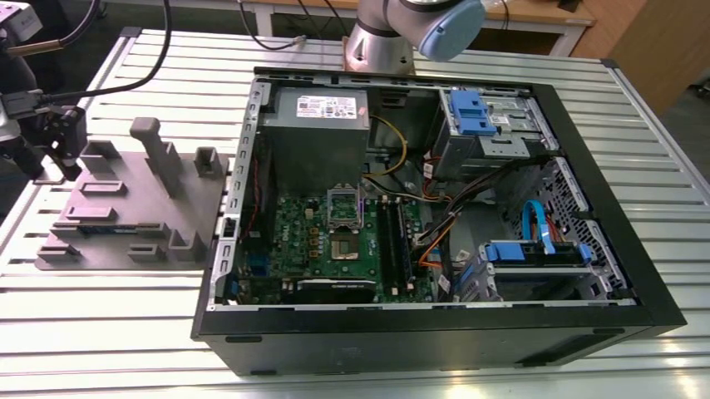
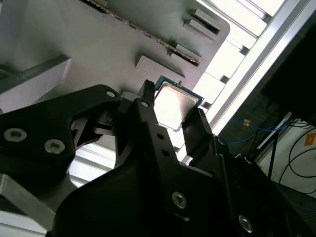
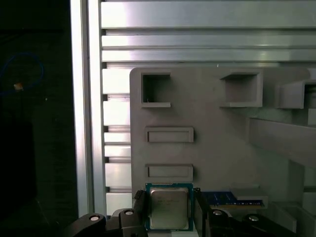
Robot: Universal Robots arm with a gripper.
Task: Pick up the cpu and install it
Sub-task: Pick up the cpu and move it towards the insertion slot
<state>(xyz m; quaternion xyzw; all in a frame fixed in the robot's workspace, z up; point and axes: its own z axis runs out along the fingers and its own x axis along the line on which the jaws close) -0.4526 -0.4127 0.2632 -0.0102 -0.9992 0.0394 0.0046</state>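
The cpu is a small square chip with a shiny silver top and a green rim. It is held in my gripper above the edge of the grey fixture plate. My gripper has one black finger against each of two opposite sides of the chip. In the second wrist view the cpu glints between the same fingertips of the gripper. In the exterior view the gripper hangs over the left end of the fixture plate. The open socket sits on the green motherboard inside the case.
The open black computer case lies on the slatted metal table, to the exterior view's right of the fixture plate. Grey posts rise from the plate. Memory sticks, cables and blue drive bays crowd the case.
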